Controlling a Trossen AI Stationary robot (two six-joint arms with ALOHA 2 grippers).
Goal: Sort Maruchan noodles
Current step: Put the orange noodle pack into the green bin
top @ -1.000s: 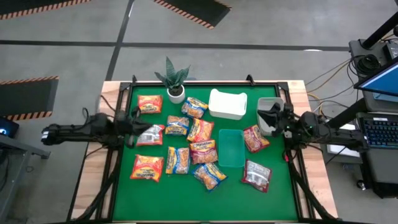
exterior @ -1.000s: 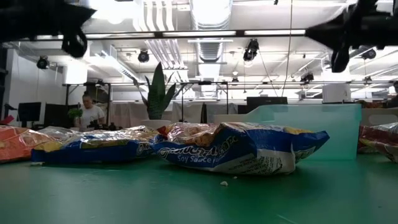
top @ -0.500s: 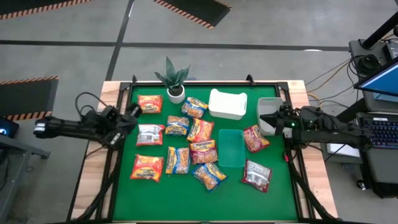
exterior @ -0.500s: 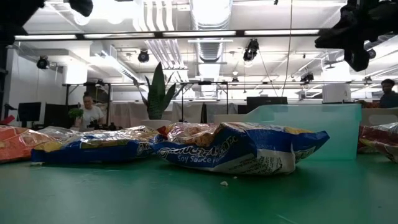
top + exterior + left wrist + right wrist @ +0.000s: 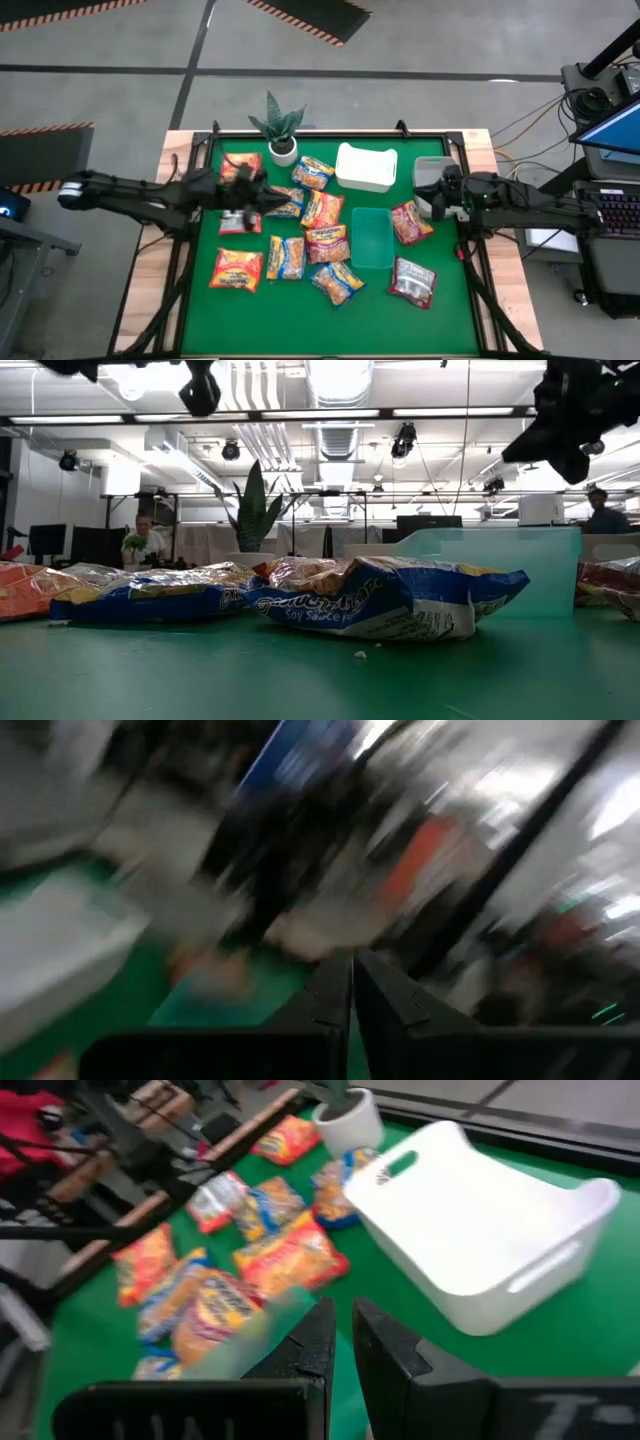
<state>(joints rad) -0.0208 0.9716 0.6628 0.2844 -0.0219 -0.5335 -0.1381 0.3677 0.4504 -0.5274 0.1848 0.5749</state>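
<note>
**Both arms out over the packets, nothing picked yet**

I have the green-topped desk (image 5: pixel 450 320) with the flat plastic Maruchan noodle packets (image 5: pixel 305 238) scattered across its left and middle, and two dark red-and-silver ones off to the right, beyond the clear rectangular tray (image 5: pixel 372 238). The white plastic tub (image 5: pixel 366 167) and the grey bin (image 5: pixel 430 170) sit along the far edge, the small potted plant (image 5: pixel 283 140) beside them.

My left tool (image 5: pixel 262 196) hangs over the blue-and-yellow packet right of the silver one, fingers pressed together and empty. My right tool (image 5: pixel 440 195) sits by the grey bin, fingers all but touching, carrying nothing.

To do this well I judge I must open the left tool before descending, come down square across a packet's short side, and choose one lying clear of its neighbours; the middle ones overlap.

The packets lie flat at mixed headings. The silver one's long axis runs roughly across the desk, left to right; the orange packet (image 5: pixel 236 270) nearest me lies much the same.
</note>
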